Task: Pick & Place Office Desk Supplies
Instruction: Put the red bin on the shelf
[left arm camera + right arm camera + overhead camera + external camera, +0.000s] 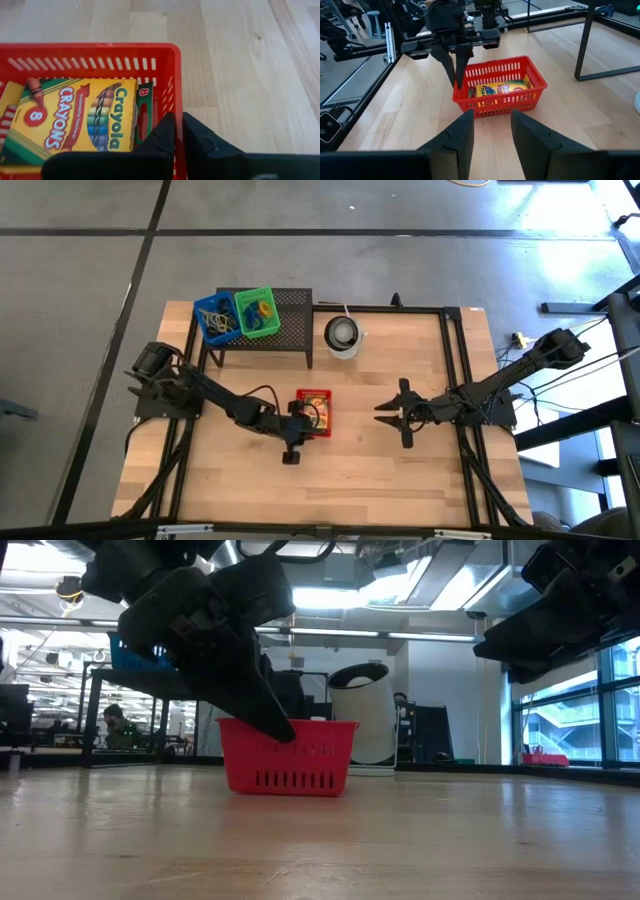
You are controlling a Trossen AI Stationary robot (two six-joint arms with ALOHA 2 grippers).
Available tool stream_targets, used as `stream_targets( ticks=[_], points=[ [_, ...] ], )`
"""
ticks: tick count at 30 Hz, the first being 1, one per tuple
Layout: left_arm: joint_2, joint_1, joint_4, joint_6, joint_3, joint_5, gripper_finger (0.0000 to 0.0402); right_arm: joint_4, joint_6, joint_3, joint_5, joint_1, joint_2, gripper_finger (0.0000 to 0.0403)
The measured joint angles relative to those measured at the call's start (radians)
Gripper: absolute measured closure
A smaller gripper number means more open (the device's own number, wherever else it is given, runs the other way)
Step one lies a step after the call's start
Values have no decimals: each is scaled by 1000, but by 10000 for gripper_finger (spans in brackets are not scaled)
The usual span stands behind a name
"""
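Left gripper (300, 423) down at the middle of the red basket's near short side, fingers (167, 131) pinched on the basket's rim wall, one inside, one outside, nearly together. Same clamp visible from the right wrist view, dark fingers (456, 70) closed over the short side of the basket (500, 90). Inside the basket, a yellow-green crayon box (80, 120) lying flat, a second box (10, 107) just beside it, mostly hidden.

Farther back on the left, a black rack (262, 325) carrying a blue bin (214, 320) and a green bin (256, 312), both holding small loose items too small to tell apart. White cup (342, 335) just right of the rack.

Right gripper (398, 416) hovering above bare wood, well apart from the basket, fingers (462, 132) partly apart, holding nothing.

Surface (380, 480) of light wood planks, framed by black rails. Beyond it, grey floor; in the low view, an open room with ceiling lights, windows at the right, and a person (115, 725) far off at the left.
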Motion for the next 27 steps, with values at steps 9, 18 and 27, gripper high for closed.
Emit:
stream_targets(
  ticks=[9, 18, 27],
  points=[
    [-36, 1, -50, 1, 0, -35, 394, -1, 0, 0, 0, 0, 0, 273],
    [-105, -8, -43, 98, 94, 39, 396, -1, 0, 0, 1, 0, 0, 273],
    [-111, 6, -350, 185, 328, -54, 397, -2, 0, 0, 2, 0, 0, 273]
  ],
)
